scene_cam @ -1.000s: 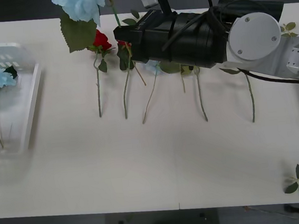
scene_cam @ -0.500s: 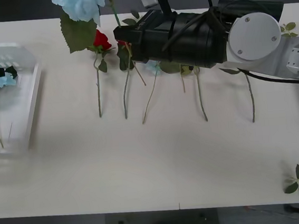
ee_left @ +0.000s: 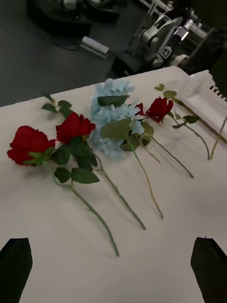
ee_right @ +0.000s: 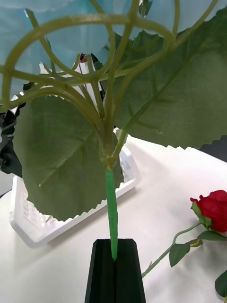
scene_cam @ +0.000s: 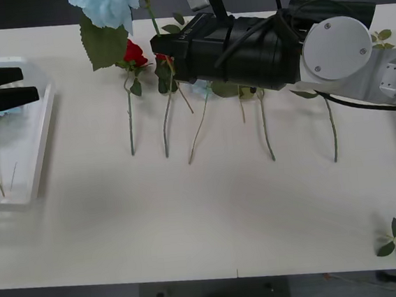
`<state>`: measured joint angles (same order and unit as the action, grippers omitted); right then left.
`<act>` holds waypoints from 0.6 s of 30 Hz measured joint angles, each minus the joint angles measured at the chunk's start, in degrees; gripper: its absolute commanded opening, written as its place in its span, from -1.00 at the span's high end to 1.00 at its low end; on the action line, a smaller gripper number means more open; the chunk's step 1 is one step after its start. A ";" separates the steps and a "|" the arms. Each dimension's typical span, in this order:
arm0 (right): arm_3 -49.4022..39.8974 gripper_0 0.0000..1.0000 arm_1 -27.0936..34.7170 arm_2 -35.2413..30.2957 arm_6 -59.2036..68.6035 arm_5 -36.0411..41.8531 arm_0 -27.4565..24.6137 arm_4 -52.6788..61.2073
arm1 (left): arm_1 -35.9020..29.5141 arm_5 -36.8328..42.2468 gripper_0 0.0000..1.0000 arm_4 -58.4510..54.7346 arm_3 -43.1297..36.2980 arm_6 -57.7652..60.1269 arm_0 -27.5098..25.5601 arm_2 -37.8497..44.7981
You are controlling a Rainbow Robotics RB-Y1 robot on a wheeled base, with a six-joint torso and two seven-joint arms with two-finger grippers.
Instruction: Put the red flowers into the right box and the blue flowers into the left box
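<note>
Up high, a blue flower [scene_cam: 107, 6] hangs by its green stem, pinched tight in the right hand [ee_right: 114, 258] over the white counter [scene_cam: 211, 210]. Red flowers [ee_left: 47, 137] lie in a row there. The left hand [scene_cam: 20, 85], fingers wide apart and empty, sits over the left box [scene_cam: 40, 146].

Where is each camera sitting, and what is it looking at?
Front view: above the arms, looking down at the white table; left gripper over the translucent ribbed crate, right arm across the flowers.
Right wrist view: looks along the shut right gripper, pinching a pale blue flower's green stem.
Left wrist view: open black fingertips, red roses beyond.
Shared: roses, crate.
</note>
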<state>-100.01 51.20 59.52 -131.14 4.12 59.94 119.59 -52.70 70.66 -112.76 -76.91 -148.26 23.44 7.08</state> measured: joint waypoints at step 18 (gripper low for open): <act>0.00 1.00 0.00 0.00 0.00 0.00 0.00 0.00 | 4.30 -14.41 -0.96 -14.17 -2.02 -4.48 0.00 -19.69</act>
<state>-100.01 51.20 59.52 -131.14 4.12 59.94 119.59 -48.40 56.25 -126.93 -78.93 -152.73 23.44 -12.61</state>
